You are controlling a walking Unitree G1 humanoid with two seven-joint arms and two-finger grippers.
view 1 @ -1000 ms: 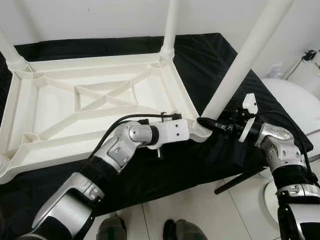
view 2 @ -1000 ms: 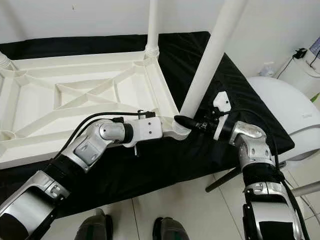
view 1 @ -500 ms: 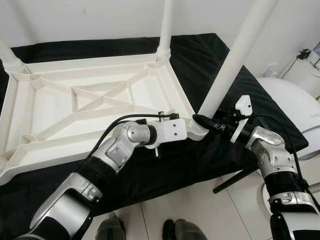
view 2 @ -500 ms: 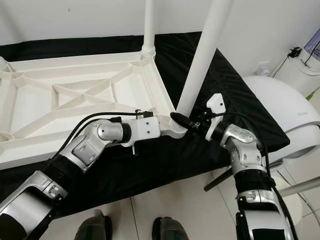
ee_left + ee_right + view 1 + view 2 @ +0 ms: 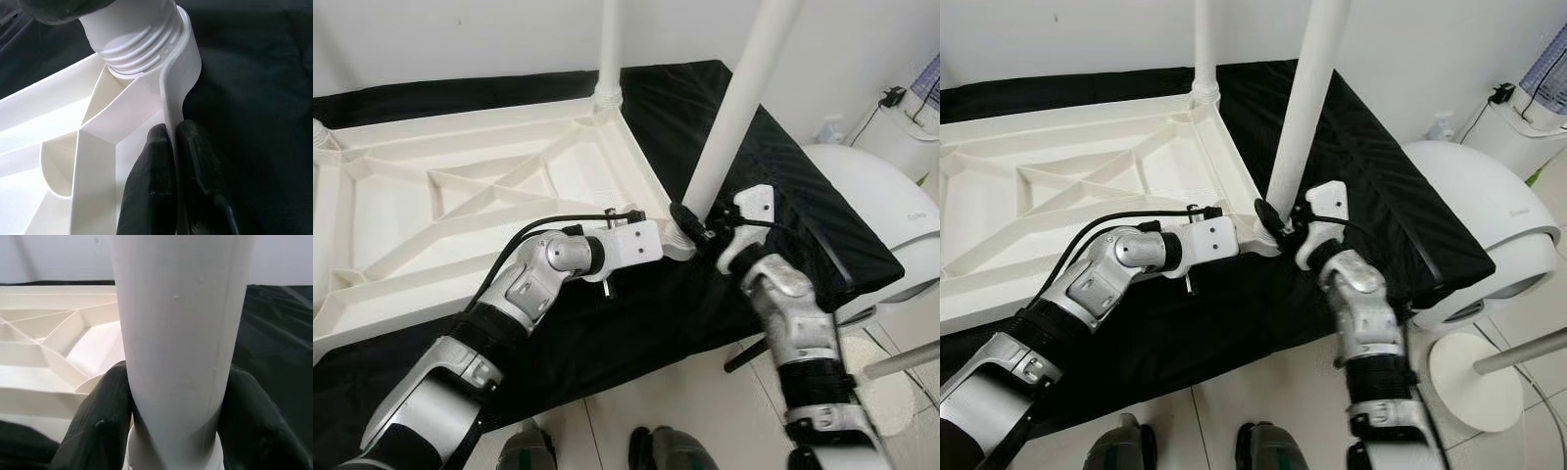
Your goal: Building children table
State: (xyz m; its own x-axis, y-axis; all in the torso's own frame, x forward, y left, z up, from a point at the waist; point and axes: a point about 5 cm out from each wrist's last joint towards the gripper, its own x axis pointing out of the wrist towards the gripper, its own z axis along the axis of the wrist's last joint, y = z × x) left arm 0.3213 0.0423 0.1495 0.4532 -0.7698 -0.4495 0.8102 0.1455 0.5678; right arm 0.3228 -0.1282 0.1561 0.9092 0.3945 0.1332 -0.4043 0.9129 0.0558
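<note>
Upside-down white tabletop (image 5: 460, 196) lies on the black-covered counter (image 5: 773, 176). Left tool (image 5: 172, 161) is pinched on the tabletop's rim right by the near right corner socket. Right tool (image 5: 171, 431) is clamped around the white leg (image 5: 734, 108) standing in that socket.

No readable text, no labels, no brands, no numbers, no signs
</note>
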